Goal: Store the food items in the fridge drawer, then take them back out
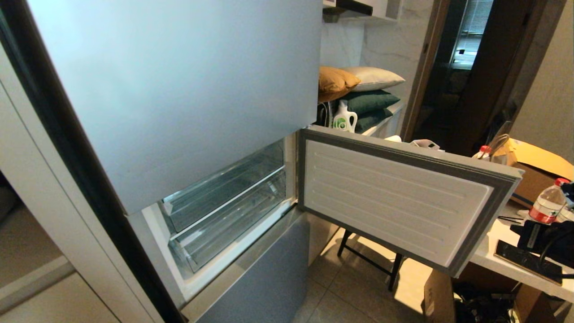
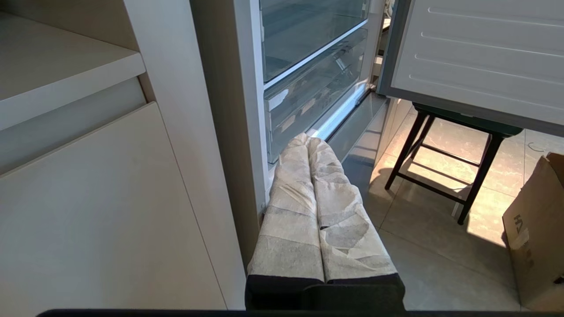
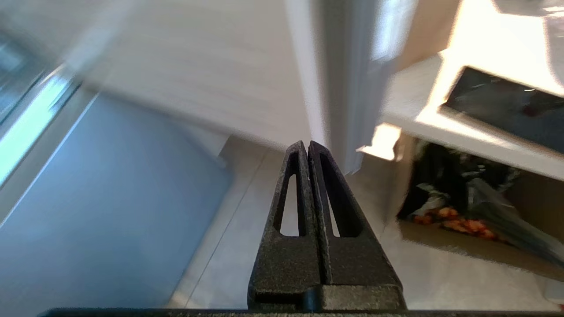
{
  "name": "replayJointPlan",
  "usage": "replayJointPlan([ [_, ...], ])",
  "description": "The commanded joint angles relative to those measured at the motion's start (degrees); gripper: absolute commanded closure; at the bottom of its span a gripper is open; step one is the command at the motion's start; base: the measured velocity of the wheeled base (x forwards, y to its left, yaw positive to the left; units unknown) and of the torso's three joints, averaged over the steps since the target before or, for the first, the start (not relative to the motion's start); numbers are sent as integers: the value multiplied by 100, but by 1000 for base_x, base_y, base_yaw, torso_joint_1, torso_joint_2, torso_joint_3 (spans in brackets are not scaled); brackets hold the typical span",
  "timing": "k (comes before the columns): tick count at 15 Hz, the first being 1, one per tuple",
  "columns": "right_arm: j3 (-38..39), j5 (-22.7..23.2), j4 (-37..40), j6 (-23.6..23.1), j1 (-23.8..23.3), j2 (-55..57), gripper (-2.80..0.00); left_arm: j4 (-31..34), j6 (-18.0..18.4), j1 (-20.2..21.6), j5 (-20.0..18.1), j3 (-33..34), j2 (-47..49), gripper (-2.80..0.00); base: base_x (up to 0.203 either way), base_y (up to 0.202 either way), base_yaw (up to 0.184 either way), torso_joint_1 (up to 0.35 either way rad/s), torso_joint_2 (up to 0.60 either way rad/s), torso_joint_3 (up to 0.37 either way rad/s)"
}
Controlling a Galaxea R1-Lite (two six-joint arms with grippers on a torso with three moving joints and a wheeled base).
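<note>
Right gripper [image 3: 307,147]: bare black fingers pressed flat together, nothing between them. Its own view is smeared. Ahead of the tips, the edge of the swung-open fridge door [image 3: 339,88]; below the tips, tiled floor [image 3: 246,237]; off to one side, the blue-grey lower fridge front [image 3: 101,198]; off to the other, a white table [image 3: 423,127] with a dark flat slab [image 3: 506,105] on it.

Left gripper [image 2: 308,140]: fingers wrapped in pale crinkled tape, closed against each other, holding nothing. It hangs low beside the fridge's left wall, tips pointing at the open compartment.

Fridge drawer [image 2: 308,97]: clear, shallow, pushed in, just beyond and above the left gripper's tips. A second clear bin [image 2: 304,31] sits above it, further from the tips. Neither shows any contents from here.

Bell pepper and potato: not seen in any view.

Open door panel [image 1: 394,193]: white ribbed inner face, hinged outward, beyond the left gripper on its right. A dark stool [image 2: 445,167] stands beneath it.

Water bottle [image 1: 548,204]: red cap, on the white table.

Only the right arm shows in the head view.
</note>
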Motion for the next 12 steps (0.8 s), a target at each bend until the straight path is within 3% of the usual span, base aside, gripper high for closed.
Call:
replayJointPlan([
  [1,-135,2,-104,0,-211,510,0,-1,0,1,1,62,6,0,0,0,0,0,0,0],
  [12,-1139,-17,-81,-24,-812,1307,0,-1,0,1,1,62,6,0,0,0,0,0,0,0],
])
